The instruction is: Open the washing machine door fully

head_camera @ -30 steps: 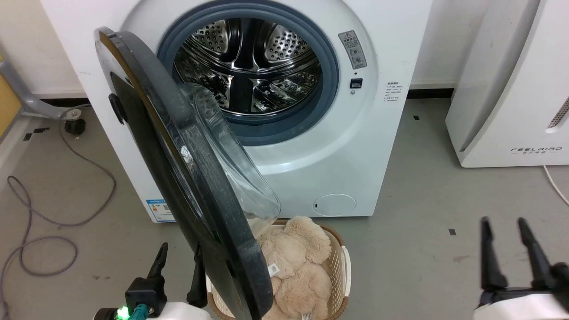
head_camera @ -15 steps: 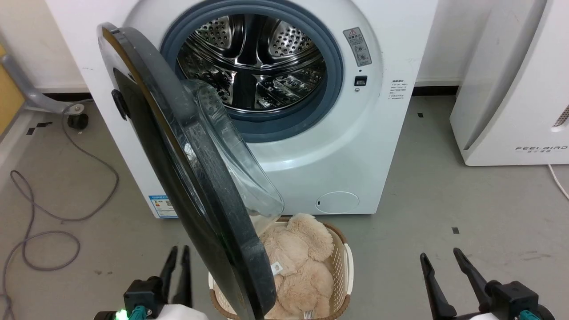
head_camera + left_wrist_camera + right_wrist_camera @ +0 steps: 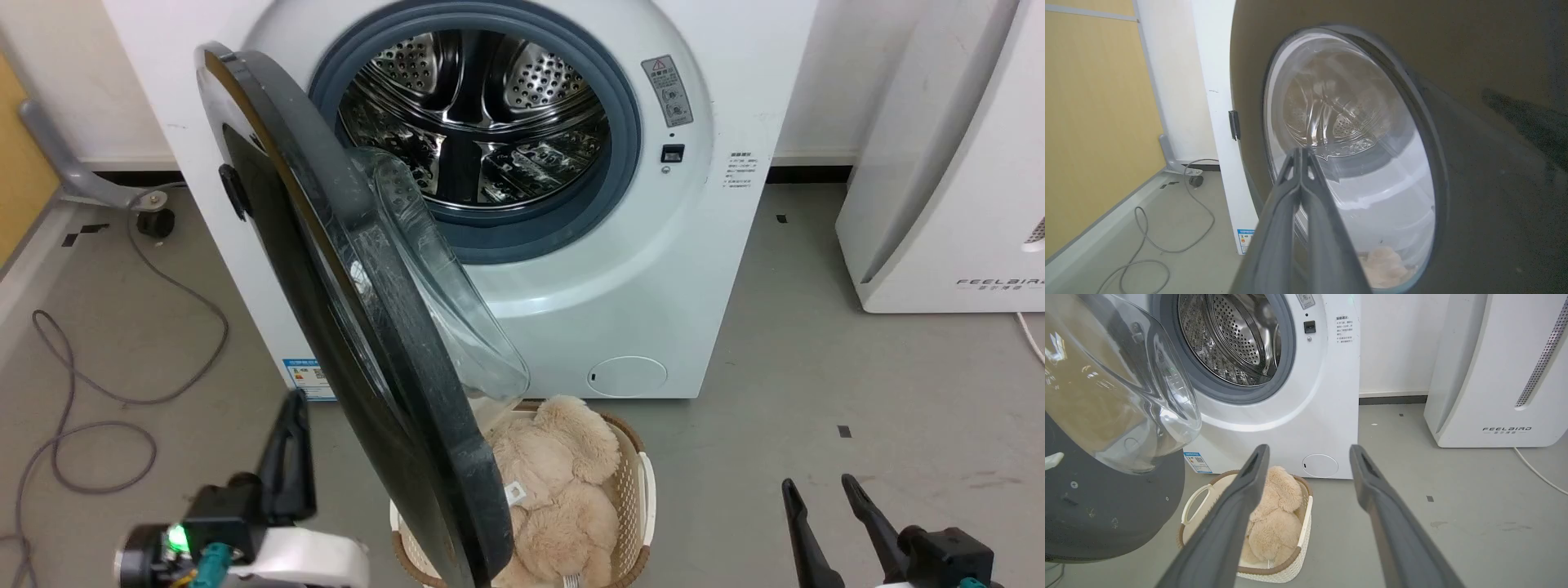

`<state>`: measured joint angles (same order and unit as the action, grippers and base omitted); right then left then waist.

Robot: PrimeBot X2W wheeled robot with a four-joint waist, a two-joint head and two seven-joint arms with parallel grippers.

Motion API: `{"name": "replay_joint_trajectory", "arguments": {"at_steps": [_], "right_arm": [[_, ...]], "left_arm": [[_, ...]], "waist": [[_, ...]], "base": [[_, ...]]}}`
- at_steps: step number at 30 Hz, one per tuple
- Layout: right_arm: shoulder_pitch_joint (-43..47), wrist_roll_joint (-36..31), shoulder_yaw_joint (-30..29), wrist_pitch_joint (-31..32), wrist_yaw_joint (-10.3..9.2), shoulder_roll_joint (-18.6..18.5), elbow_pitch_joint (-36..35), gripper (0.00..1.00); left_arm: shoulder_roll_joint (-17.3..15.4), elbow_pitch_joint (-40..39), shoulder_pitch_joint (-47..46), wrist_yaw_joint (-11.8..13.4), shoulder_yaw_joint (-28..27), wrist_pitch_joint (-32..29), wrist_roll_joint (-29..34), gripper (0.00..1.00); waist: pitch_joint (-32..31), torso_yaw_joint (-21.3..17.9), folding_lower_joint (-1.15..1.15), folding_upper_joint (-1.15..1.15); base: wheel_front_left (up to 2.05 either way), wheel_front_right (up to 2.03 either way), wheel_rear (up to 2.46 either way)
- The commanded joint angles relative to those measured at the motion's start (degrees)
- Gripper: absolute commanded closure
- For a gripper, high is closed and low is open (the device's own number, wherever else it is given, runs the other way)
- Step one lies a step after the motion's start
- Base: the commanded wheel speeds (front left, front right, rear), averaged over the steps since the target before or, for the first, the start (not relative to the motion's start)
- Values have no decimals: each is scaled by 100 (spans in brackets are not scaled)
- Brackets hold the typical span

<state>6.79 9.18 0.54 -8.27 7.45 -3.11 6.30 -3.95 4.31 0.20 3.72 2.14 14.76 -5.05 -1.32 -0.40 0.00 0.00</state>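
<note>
Logging washing machine door [image 3: 408,392] as hanging partly open, not fully. Seeing it swung out from the washing machine [image 3: 653,269] on a hinge at the machine's left side, nearly edge-on in head view, with the clear glass bowl bulging toward the steel drum [image 3: 473,122]. Noting the grey rubber ring [image 3: 629,163] around the drum mostly exposed. Spotting the door's lower edge hanging over a pale basket [image 3: 645,490] on the floor [image 3: 775,327], just in front of the machine, with a beige plush toy [image 3: 555,474] lying inside it. Marking a small round white flap [image 3: 627,376] low on the machine front, above the basket.

Finding left gripper [image 3: 292,408] pressed fully closed, gripping nothing, hovering just left of the door on its outer black side. Checking left wrist view: left gripper [image 3: 1300,151] pointing at the round window in the door [image 3: 1494,183]; not telling whether the tips are touching it.

Finding right gripper [image 3: 818,486] spread wide, holding nothing, sitting low right over bare floor, well apart from the door. Checking right wrist view: right gripper [image 3: 1308,451] aiming toward the machine's lower front and the basket, door [image 3: 1106,506] at left.

Also tagging a grey cable [image 3: 82,408] looping on the floor at left, and a white appliance [image 3: 939,163] standing right of the machine.
</note>
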Motion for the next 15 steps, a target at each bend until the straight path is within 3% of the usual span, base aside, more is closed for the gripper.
{"name": "replay_joint_trajectory", "arguments": {"at_steps": [1,15], "right_arm": [[-60,55,-9,-43,3,23,43,0],[-113,124,-41,-91,3,23,207,0]], "left_arm": [[-61,-184,-60,36,-42,24,61,100],[-201,-2581,-721,-47,23,24,276,100]], "waist": [[-2,13,0,0],[-7,50,0,0]], "base": [[0,0,0],[0,0,0]]}}
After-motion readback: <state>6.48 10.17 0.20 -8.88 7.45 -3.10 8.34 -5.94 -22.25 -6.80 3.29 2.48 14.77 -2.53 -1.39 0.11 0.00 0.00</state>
